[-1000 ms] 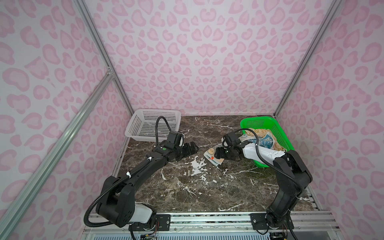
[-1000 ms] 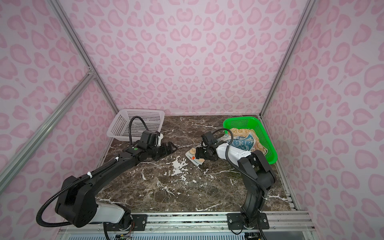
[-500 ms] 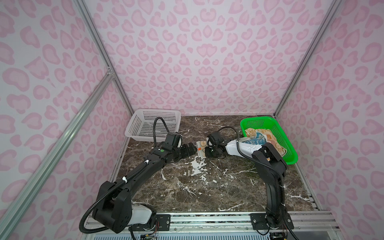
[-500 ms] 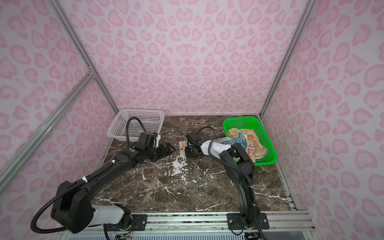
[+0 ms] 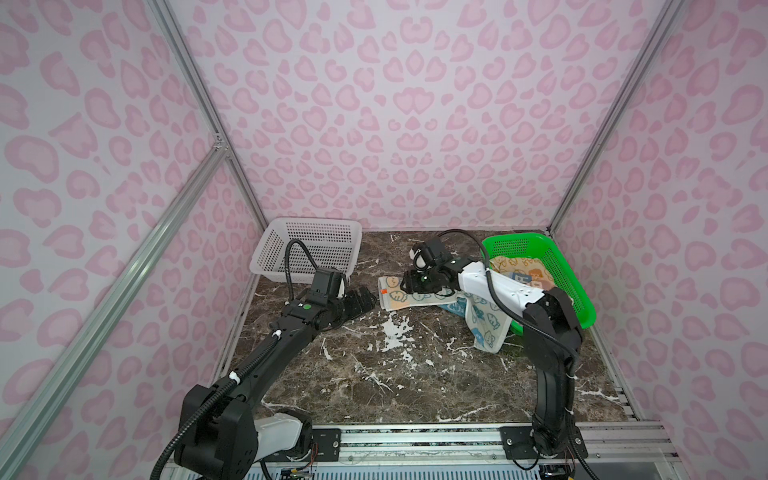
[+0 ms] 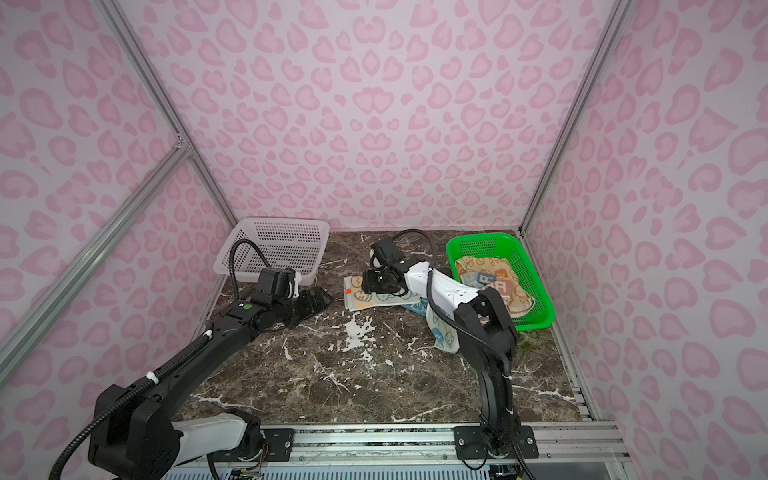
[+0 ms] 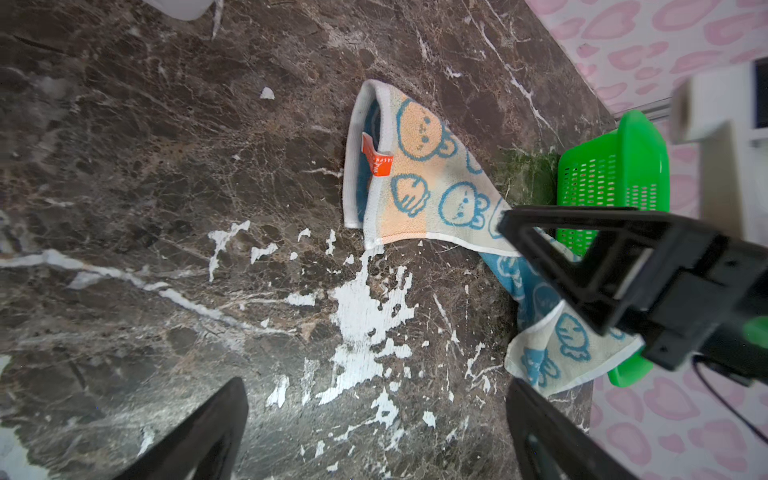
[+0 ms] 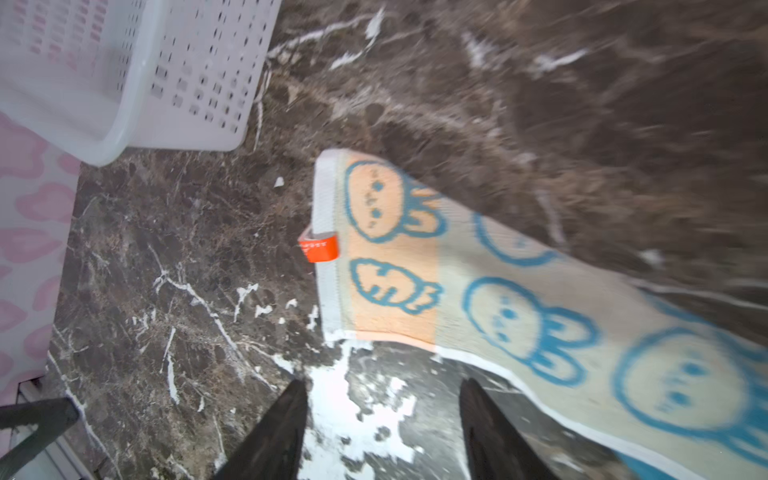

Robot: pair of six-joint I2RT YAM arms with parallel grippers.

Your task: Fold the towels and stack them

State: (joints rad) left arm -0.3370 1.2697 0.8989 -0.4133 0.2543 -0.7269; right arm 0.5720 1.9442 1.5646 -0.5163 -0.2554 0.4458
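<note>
Toward the far edge of the marble table (image 5: 374, 382) (image 6: 332, 374), about midway across, a blue-and-orange towel (image 5: 395, 295) (image 6: 357, 297) lies stretched out in a long, loosely doubled strip. Its left end, cream and peach with blue rabbit faces and an orange tag (image 7: 376, 160) (image 8: 320, 249) on the white hem, lies flat on the stone. From there the cloth runs toward the right edge, turns to its blue side, and ends in a cream flap just beside the near corner of the green basket (image 5: 557, 266) (image 6: 536, 282). Whether the flap touches the basket I cannot tell.

The right gripper (image 5: 404, 286) (image 6: 366, 286) hangs low over the towel's left part. Its wrist view shows the jaws apart (image 8: 382, 381) with only marble between them and the towel's edge just beside one finger, so they grip nothing.

The left gripper (image 5: 365, 299) (image 6: 320, 299) sits just left of the towel's tagged end, low over the table and pointing at it. Its jaws are spread wide (image 7: 376, 382) and hold nothing, and the cloth lies ahead of them, apart from the fingers.

The green basket stands at the far right corner with the other towels (image 5: 519, 270) (image 6: 486, 282) bunched inside, one cream with orange prints, one with blue and orange letter blocks. A white basket (image 5: 266, 257) (image 6: 232, 257) stands at the far left corner, behind the left arm.
</note>
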